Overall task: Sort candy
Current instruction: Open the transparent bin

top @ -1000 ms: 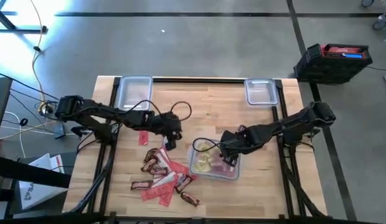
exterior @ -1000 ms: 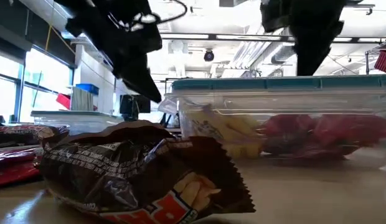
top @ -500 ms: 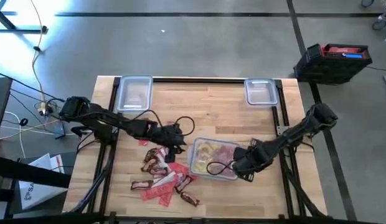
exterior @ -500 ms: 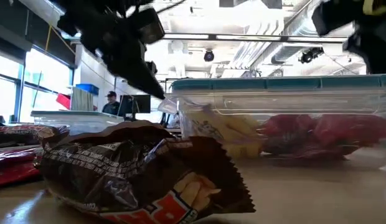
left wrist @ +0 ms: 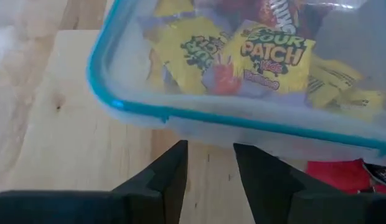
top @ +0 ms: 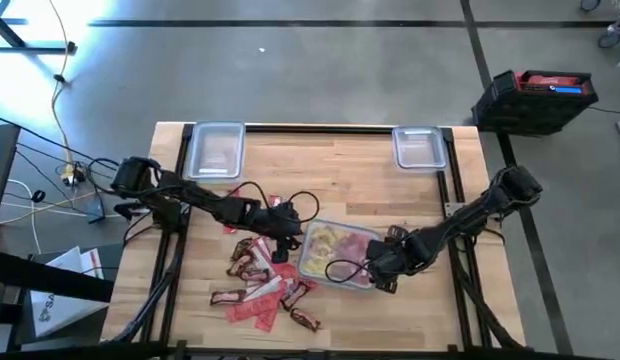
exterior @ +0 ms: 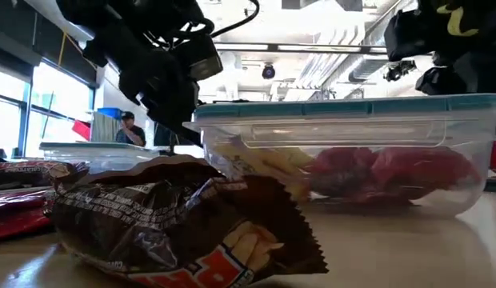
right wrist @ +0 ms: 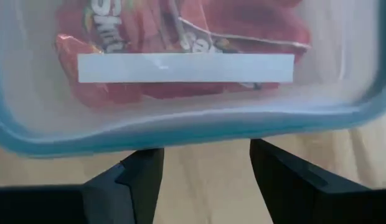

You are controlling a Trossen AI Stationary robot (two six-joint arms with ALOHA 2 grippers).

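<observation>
Flanking one container point(top: 335, 255): two grippers

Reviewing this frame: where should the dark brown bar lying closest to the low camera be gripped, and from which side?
Grip the brown bar across its puffed middle, coming straight down from above. It lies flat on the table, so only the top is open; its crimped, flared end looks too thin and floppy to hold. Probably the left end effector, which hangs nearer the pile.

"SOUR PATCH" on yellow packet point(left wrist: 272, 59)

I see my left gripper point(left wrist: 210, 163) with 2 fingers apart, just below a clear box point(left wrist: 199, 118), yellow candy point(left wrist: 268, 59) inside, wooden table point(left wrist: 68, 149).
</observation>
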